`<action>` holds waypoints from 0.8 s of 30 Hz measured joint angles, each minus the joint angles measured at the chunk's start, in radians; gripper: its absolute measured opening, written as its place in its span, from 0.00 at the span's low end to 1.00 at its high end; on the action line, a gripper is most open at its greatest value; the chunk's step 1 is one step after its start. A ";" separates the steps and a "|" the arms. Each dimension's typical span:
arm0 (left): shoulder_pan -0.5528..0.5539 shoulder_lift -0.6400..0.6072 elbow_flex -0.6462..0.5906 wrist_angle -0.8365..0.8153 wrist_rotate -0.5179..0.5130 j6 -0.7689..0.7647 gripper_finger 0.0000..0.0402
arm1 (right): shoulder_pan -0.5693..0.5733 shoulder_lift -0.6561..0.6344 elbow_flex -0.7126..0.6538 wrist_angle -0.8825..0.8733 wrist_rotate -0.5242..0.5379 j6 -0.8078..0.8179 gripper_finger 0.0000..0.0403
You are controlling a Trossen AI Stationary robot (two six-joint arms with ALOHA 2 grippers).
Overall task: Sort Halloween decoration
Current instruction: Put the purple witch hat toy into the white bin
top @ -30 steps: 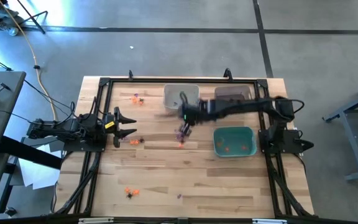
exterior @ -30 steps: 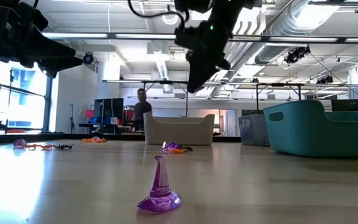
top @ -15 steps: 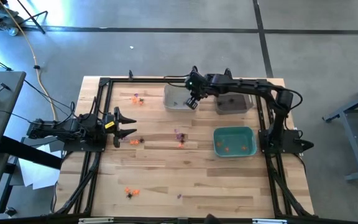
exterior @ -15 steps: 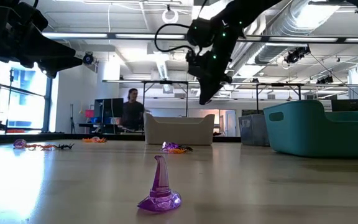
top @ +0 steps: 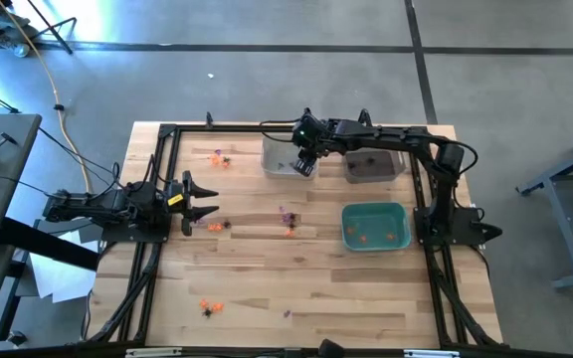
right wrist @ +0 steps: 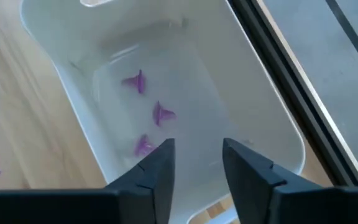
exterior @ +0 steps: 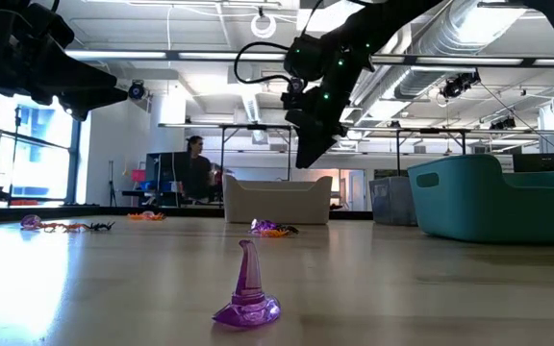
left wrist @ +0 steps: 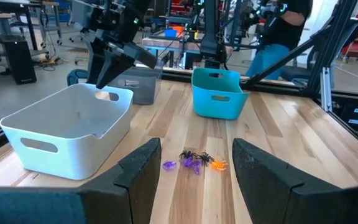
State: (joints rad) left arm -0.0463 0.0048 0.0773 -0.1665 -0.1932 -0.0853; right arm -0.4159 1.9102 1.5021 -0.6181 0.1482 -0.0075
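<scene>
Right pincer (top: 305,165) poised over the white rectangular plastic bin (top: 278,159) at the far side of the wooden worktop (top: 267,288), fingers (right wrist: 159,163) parted with nothing between them; three tiny purple trinkets (right wrist: 155,114) lying on the bin's floor below. Left pincer (top: 205,202) waiting at the worktop's left edge, fingers spread wide and empty. More small orange, purple and black Halloween trinkets (top: 288,220) scattered loose across the worktop, several orange ones inside the teal plastic bin (top: 374,225), beside a dark grey bin (top: 374,158).
</scene>
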 joint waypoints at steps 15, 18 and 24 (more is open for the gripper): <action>0.000 0.000 0.000 0.000 0.000 0.000 0.46 | 0.248 -0.043 0.070 -0.274 0.167 0.245 0.34; 0.000 0.000 0.000 0.000 0.000 0.000 0.46 | 0.359 -0.059 0.074 -0.327 0.168 0.362 0.34; 0.000 0.000 0.000 0.000 0.000 0.000 0.46 | 0.593 -0.058 0.074 -0.366 0.251 0.656 0.34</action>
State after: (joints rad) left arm -0.0465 0.0046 0.0776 -0.1669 -0.1931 -0.0856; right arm 0.1771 1.8526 1.5758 -0.9838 0.3996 0.6487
